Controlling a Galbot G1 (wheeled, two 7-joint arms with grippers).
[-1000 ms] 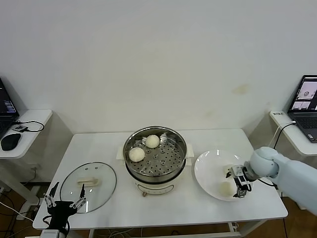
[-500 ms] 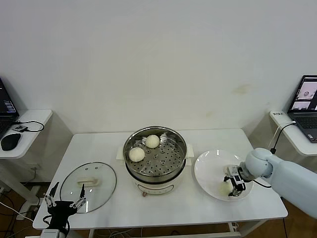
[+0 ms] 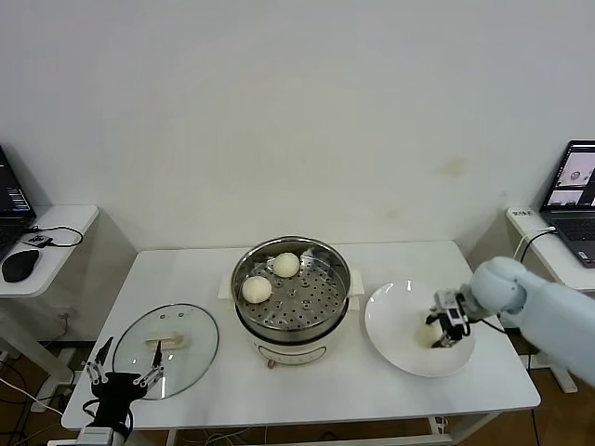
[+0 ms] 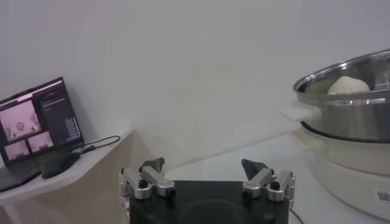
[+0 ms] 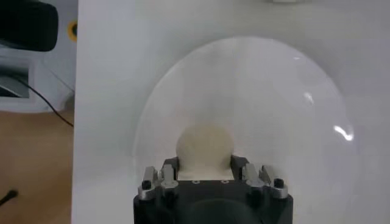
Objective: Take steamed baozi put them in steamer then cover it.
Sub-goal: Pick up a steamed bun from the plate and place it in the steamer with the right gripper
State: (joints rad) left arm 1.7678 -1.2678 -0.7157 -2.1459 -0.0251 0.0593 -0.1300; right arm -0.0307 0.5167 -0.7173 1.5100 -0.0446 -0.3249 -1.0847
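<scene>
Right claw [image 3: 442, 329] clamping baozi [image 5: 205, 145], now lifted higher above plate [image 3: 395, 334]

Two cream-white buns [image 3: 257, 290] [image 3: 286, 265] are seated on the perforated tray of the steel steamer [image 3: 335, 302], which is uncovered at table centre. A third bun [image 3: 429, 334] is held between the fingers of the right gripper [image 3: 443, 330] over the plate. The glass lid [image 3: 165, 350] is laid flat, handle up, left of the steamer.
</scene>
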